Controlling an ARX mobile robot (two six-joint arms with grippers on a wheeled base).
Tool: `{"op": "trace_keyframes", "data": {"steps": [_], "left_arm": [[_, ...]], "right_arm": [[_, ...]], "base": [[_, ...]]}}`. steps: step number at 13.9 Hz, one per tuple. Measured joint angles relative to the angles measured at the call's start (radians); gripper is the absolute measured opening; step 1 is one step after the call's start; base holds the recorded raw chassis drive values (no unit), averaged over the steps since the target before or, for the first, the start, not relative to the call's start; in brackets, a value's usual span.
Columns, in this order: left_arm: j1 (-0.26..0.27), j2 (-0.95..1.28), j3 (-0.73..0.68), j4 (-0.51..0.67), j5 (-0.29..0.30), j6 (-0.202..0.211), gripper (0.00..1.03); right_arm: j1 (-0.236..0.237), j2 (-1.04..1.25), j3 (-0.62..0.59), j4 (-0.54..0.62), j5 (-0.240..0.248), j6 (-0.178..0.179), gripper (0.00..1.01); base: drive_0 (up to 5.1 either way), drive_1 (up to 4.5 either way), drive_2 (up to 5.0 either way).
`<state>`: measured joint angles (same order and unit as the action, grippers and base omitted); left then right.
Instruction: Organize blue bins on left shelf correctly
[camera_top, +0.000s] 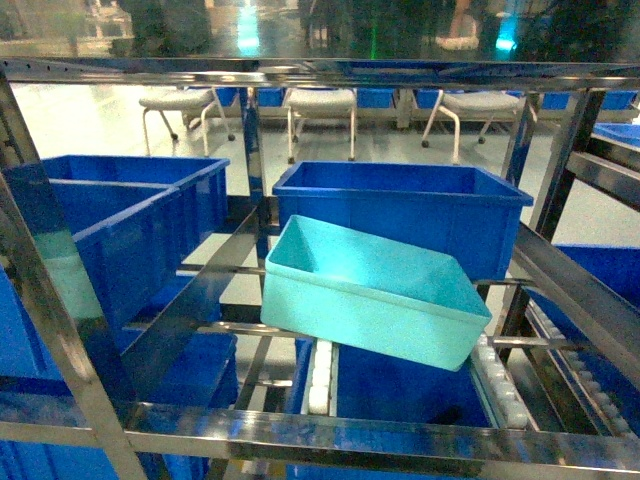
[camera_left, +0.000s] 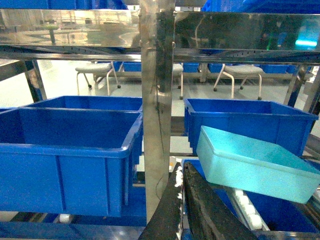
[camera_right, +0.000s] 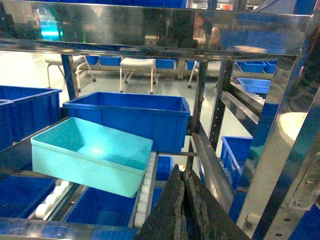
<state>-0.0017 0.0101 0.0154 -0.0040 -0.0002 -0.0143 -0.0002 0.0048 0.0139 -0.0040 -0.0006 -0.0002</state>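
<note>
A light turquoise blue bin (camera_top: 372, 292) lies skewed and tilted across the roller tracks of the steel left shelf (camera_top: 330, 428), in front of a deep royal-blue crate (camera_top: 400, 205). The same bin (camera_left: 255, 164) shows at the right of the left wrist view and, as the bin (camera_right: 90, 155), at the left of the right wrist view. My left gripper (camera_left: 181, 167) is shut and empty, below and left of the bin, beside a steel upright (camera_left: 156, 100). My right gripper (camera_right: 183, 171) is shut and empty, to the right of the bin. Neither gripper shows in the head view.
Two royal-blue crates (camera_top: 120, 225) stand on the left track. More blue crates (camera_top: 390, 390) sit on the level below. White roller rails (camera_top: 505, 390) run under the bin. A steel crossbar (camera_top: 330, 72) spans overhead. Stools (camera_top: 320, 105) stand on the floor behind the rack.
</note>
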Motion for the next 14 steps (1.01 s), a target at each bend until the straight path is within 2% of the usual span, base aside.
{"op": "trace_keyframes", "data": {"steps": [1,2,6,11,12,13,14], "left_arm": [[0.000,0.000,0.000,-0.001,0.000,0.000,0.02],[0.000,0.000,0.000,-0.001,0.000,0.000,0.12],[0.000,0.000,0.000,-0.001,0.000,0.000,0.65],[0.000,0.000,0.000,-0.001,0.000,0.000,0.83],[0.000,0.000,0.000,-0.001,0.000,0.000,0.96],[0.000,0.000,0.000,-0.001,0.000,0.001,0.97],[0.000,0.000,0.000,-0.001,0.000,0.001,0.98]], "right_arm": [[0.000,0.000,0.000,0.000,0.000,0.000,0.02],[0.000,0.000,0.000,0.000,0.000,0.000,0.07],[0.000,0.000,0.000,0.000,0.000,0.000,0.60],[0.000,0.000,0.000,0.000,0.000,0.000,0.79],[0.000,0.000,0.000,0.000,0.000,0.000,0.92],[0.000,0.000,0.000,0.000,0.000,0.000,0.97],[0.000,0.000,0.000,0.000,0.000,0.000,0.98]], "base": [[0.0,0.00,0.0],[0.0,0.00,0.0],[0.0,0.00,0.0],[0.0,0.00,0.0],[0.0,0.00,0.0],[0.0,0.00,0.0],[0.0,0.00,0.0]]}}
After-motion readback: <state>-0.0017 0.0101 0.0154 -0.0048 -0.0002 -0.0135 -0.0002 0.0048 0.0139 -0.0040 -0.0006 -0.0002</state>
